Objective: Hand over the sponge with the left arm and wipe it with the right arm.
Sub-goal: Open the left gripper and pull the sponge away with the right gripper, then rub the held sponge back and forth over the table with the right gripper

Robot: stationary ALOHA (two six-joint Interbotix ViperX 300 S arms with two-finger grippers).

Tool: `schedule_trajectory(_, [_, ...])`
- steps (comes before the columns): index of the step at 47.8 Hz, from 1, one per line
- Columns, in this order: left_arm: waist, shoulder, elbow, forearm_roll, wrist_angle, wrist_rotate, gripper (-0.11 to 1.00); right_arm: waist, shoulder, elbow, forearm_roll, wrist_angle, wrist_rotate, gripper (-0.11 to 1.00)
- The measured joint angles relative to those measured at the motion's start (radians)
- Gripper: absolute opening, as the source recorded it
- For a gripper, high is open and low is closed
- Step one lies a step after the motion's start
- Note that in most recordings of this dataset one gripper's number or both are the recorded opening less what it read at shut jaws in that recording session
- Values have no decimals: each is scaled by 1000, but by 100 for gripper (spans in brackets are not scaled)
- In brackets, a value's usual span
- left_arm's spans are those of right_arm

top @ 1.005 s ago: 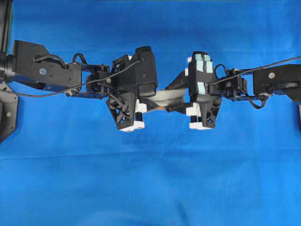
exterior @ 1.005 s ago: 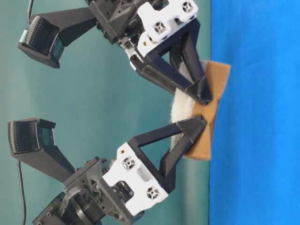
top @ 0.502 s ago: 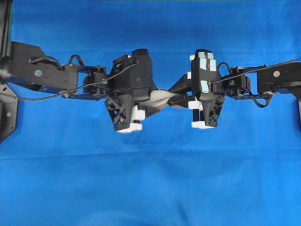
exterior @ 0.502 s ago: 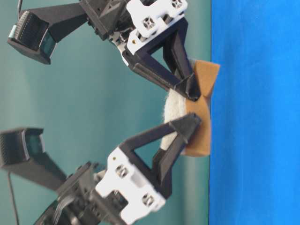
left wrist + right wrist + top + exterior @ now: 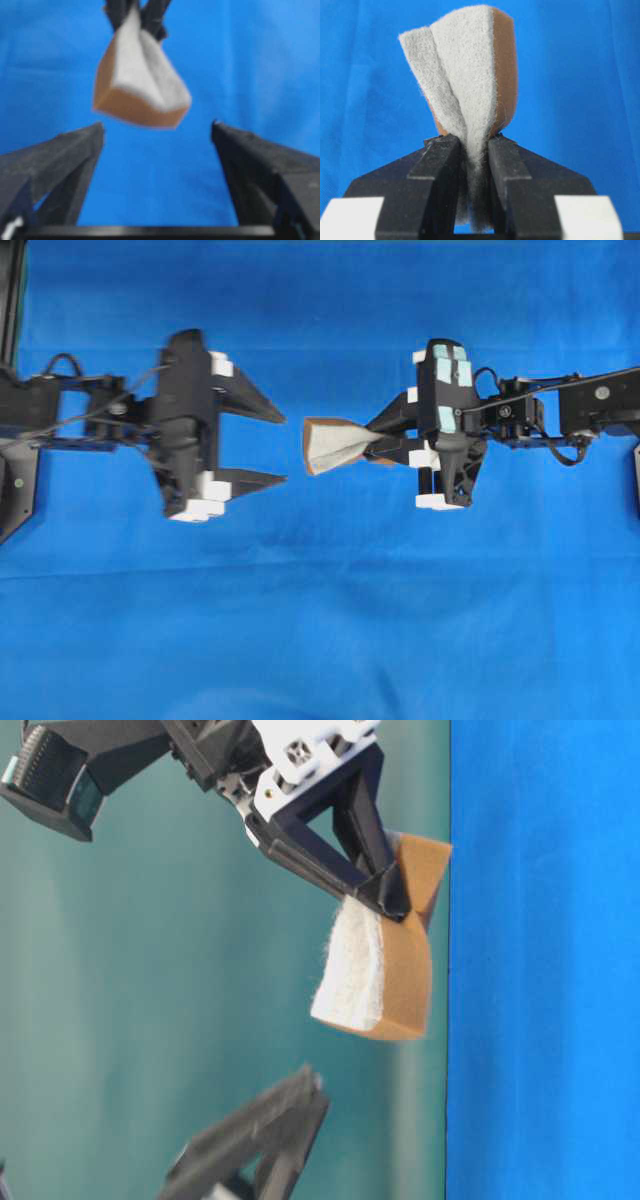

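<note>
- Overhead view first: you've got the sponge (image 5: 335,445) hanging in mid-air above the blue cloth (image 5: 320,620), pinched by the right claw (image 5: 385,445) partway along its length.
- That grip squeezes the sponge into a fold, so one end fans out toward your left arm; the grey fuzzy face shows on one side, the orange backing on the other.
- Right wrist view confirms it: both fingers (image 5: 440,165) are pressed hard onto the sponge partway along, fuzz bulging out between them.
- Your left claw (image 5: 275,445) is spread wide, with nothing between its fingers; it sits just short of the sponge, clear of it, tips pointing straight at it.
- Left wrist view agrees: the two dark fingers (image 5: 60,165) frame bare cloth, the sponge hanging ahead of them and out of contact.
- Table-level view shows the sponge off the cloth surface, gripped from above.
- My read: the handover looks done, the right arm carries the sponge alone, and wiping is what's left — you'd need to lower it onto the cloth.
- Watch that pinch; it may flex or slip under wiping pressure.
</note>
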Motion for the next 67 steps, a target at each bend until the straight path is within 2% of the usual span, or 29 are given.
schedule_trajectory(8, [0, -91, 75, 2, -43, -3, 84, 0, -3, 2, 0, 6, 3, 22])
schedule_trajectory(21, [0, -118, 91, 2, -54, -3, 84, -2, 8, 2, 0, 9, 11, 22])
schedule_trajectory(32, [0, -118, 91, 2, -54, -2, 84, -2, 144, 3, 12, -11, 18, 22])
schedule_trajectory(45, [-2, -118, 91, 2, -54, -3, 84, -2, 333, 2, 61, -114, 21, 22])
schedule_trajectory(55, [-2, -118, 92, 2, -54, -2, 84, -3, 354, -3, 75, -123, 21, 22])
schedule_trajectory(67, [-2, -118, 92, 0, -54, -2, 84, -83, 345, 12, 67, -137, 9, 22])
